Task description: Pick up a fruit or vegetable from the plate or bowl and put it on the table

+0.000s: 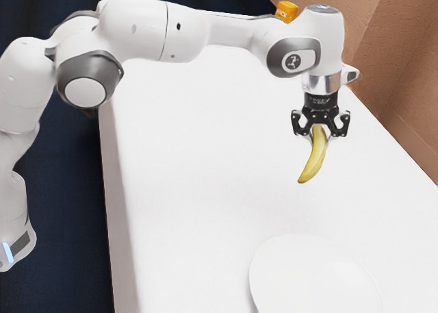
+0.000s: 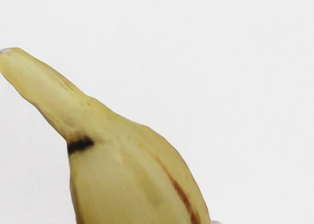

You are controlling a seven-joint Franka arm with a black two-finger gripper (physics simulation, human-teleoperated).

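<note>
Gripper [image 1: 319,131] clamped, one finger to each side, on the upper end of the banana [image 1: 314,155], apparently in the air over bare white table [image 1: 205,162]. Lower tip slanting down between 6 and 7 o'clock in the exterior view. Pick-up done, by this reading; lowering and laying down now due.

Go straight down, slowly, expecting first contact at the low tip. Avoid pressing on after that, for fear of bruising the fruit or twisting it out of the grip. Better to tilt the wrist a little, easing the curved body toward lying flat, then part the fingers gently and rise straight up. Expect a small rock or roll on release.

White plate [image 1: 311,275] at 6 o'clock from the gripper, well apart; avoid drifting that way. Brown wall [image 1: 404,59] toward 2 o'clock, past the table's edge; no need to travel there. Orange box [image 1: 287,10] between 11 and 12 o'clock, partly behind the arm [image 1: 229,31], likely no obstacle to a straight descent.
</note>
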